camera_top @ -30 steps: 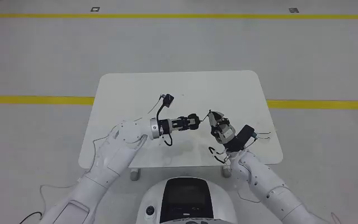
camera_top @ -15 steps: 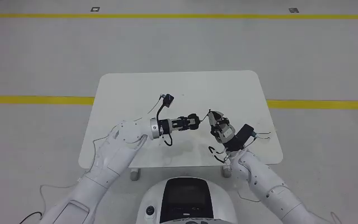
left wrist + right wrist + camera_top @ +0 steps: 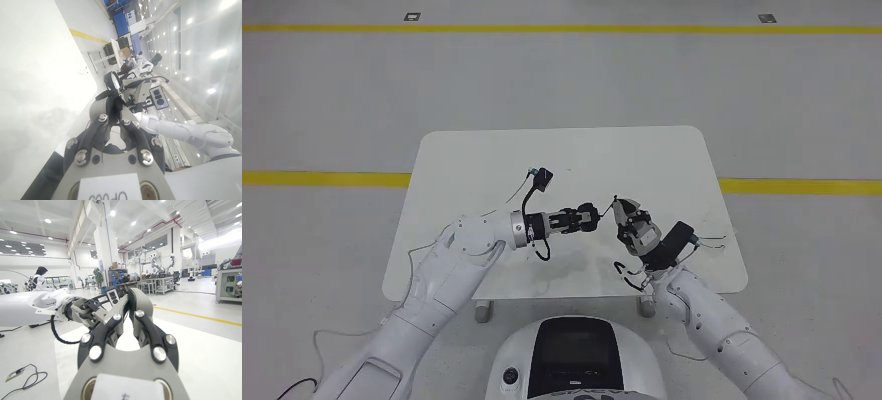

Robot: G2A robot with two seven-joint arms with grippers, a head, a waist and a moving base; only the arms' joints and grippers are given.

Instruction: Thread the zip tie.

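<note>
The zip tie (image 3: 113,106) is a thin black strip pinched between the fingers of my left gripper (image 3: 113,113), which is shut on it. In the top view the left gripper (image 3: 589,214) is above the table's front middle, tip to tip with my right gripper (image 3: 620,214). A thin black end of the zip tie (image 3: 615,199) sticks out at the right gripper. The right gripper (image 3: 129,303) has its pads pressed together, and the strip between them is hidden. The left gripper (image 3: 94,313) is right beside it.
The white table (image 3: 562,150) lies under both arms, bare at the back and left. A black cable (image 3: 54,332) loops off the left wrist. Thin loose wires (image 3: 710,240) lie near the table's right edge.
The right gripper has edged slightly toward the left one. Both stay shut.
</note>
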